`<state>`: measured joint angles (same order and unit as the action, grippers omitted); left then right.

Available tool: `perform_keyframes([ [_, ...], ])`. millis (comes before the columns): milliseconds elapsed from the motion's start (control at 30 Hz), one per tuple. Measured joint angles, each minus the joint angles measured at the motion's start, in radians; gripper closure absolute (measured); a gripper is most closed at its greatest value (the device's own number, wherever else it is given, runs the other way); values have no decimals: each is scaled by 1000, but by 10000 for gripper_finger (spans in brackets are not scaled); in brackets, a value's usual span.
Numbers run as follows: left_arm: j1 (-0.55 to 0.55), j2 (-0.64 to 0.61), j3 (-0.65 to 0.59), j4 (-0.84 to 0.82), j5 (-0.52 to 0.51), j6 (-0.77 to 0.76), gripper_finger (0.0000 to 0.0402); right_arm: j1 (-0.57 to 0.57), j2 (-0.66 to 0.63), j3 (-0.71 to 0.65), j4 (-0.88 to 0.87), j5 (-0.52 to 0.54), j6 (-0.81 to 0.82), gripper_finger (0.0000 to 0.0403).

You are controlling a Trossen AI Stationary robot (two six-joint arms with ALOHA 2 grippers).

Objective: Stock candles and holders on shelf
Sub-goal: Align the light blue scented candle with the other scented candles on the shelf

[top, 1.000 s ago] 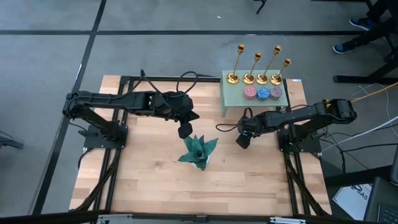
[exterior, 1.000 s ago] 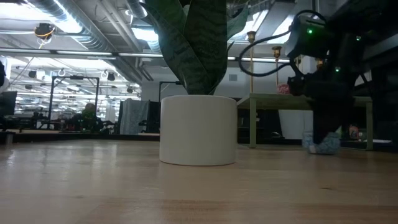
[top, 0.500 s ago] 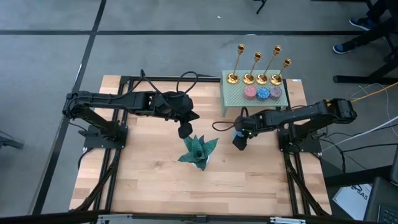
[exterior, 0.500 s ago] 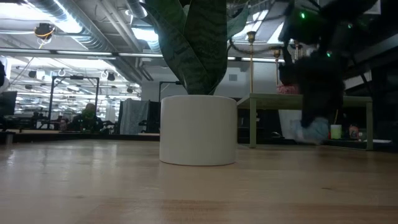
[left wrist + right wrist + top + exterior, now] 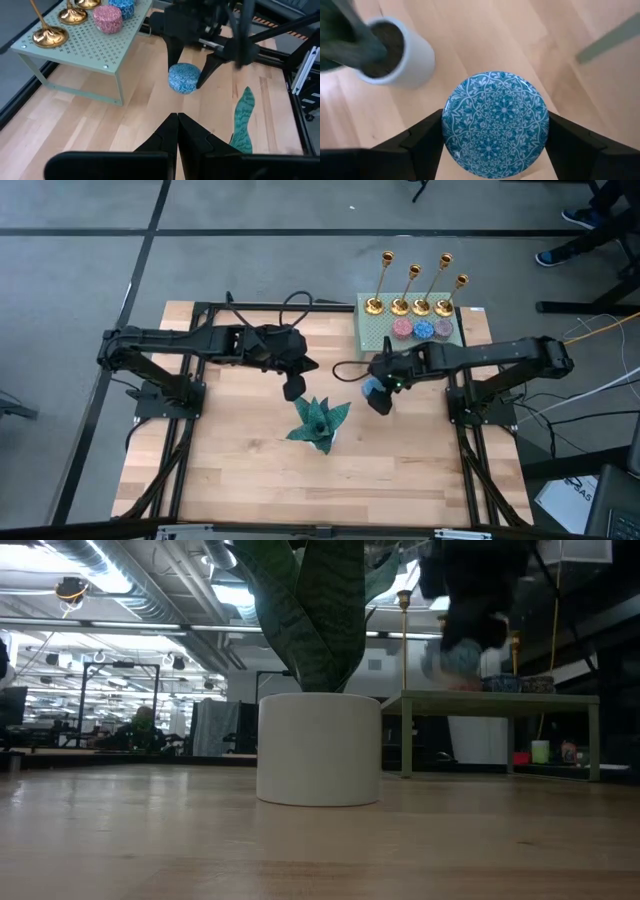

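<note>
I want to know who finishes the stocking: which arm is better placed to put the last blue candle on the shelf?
Right: the right gripper already holds the blue candle beside the shelf; the left gripper is shut, empty, farther off.

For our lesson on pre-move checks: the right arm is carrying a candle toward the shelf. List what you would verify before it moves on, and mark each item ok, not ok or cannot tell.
1. Round blue patterned candle held between the right tool's fingers: ok.
2. Candle lifted clear of the wooden tabletop: ok.
3. Free spot on the pale green perforated-metal shelf beside the pink, blue and mauve candles: ok.
4. Four slim gold holders upright along the shelf's back edge: ok.
5. Left tool shut, waiting above the teal plant ornament, off the path: ok.
6. Candle high enough to pass the shelf edge: cannot tell.
</note>
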<state>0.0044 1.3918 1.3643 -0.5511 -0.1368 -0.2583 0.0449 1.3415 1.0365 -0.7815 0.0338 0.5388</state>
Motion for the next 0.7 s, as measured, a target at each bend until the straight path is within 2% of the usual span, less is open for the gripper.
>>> perform_keyframes([
  [267,5,-55,0,1,-38,5,396,-6,0,169,-81,79,-27,115],
  [433,7,-97,0,1,-95,53,396,-35,0,244,-81,84,-26,115],
  [700,62,-192,0,-12,-98,55,396,-106,0,332,-79,117,-52,115],
])
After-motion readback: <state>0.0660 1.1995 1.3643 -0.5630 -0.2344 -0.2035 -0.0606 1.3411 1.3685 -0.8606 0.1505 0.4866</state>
